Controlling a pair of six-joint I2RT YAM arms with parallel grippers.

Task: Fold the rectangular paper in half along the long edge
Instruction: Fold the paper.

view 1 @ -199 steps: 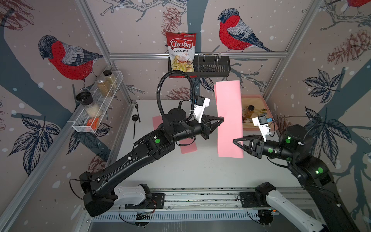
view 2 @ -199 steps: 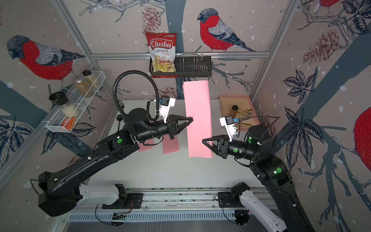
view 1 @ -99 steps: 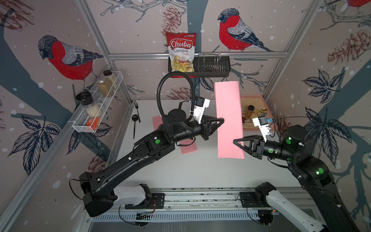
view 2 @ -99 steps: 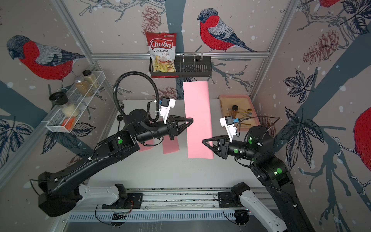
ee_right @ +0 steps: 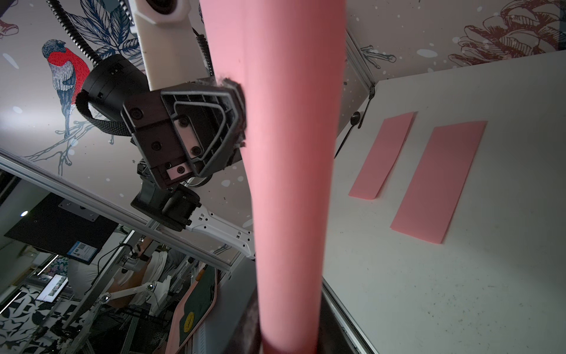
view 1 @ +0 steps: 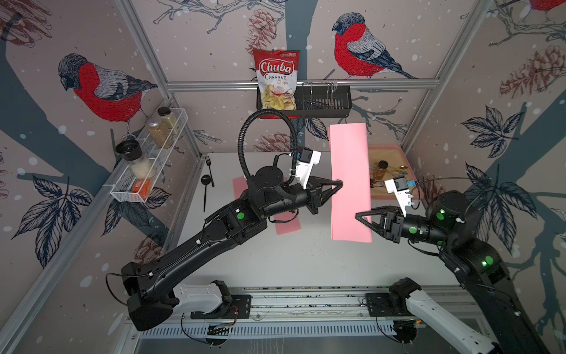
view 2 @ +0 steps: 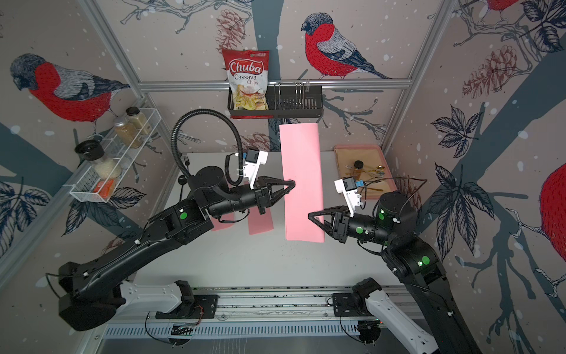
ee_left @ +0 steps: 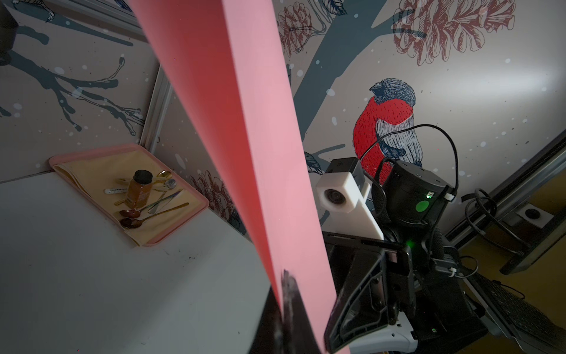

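Note:
A long pink paper (view 1: 349,171) (view 2: 301,171) hangs upright in the air above the table, doubled over lengthwise. One long side is a rounded bend, not a crease. My left gripper (view 1: 340,183) (view 2: 293,183) is shut on the paper's long edge at mid-height, and the paper (ee_left: 245,122) rises from the pinched fingertips (ee_left: 288,285). My right gripper (view 1: 358,214) (view 2: 310,214) grips the opposite side lower down. There the curved paper (ee_right: 284,153) runs between its jaws and hides the fingertips.
Two more pink sheets (view 1: 286,225) (view 1: 239,187) lie flat on the white table (view 1: 291,257) under the left arm. A pink tray (view 1: 386,148) with a jar and spoons sits back right. Black fork and spoon (view 1: 208,180) lie back left. A rack with a chips bag (view 1: 275,79) hangs on the back wall.
The paper hangs almost where it was, and both arms have barely shifted.

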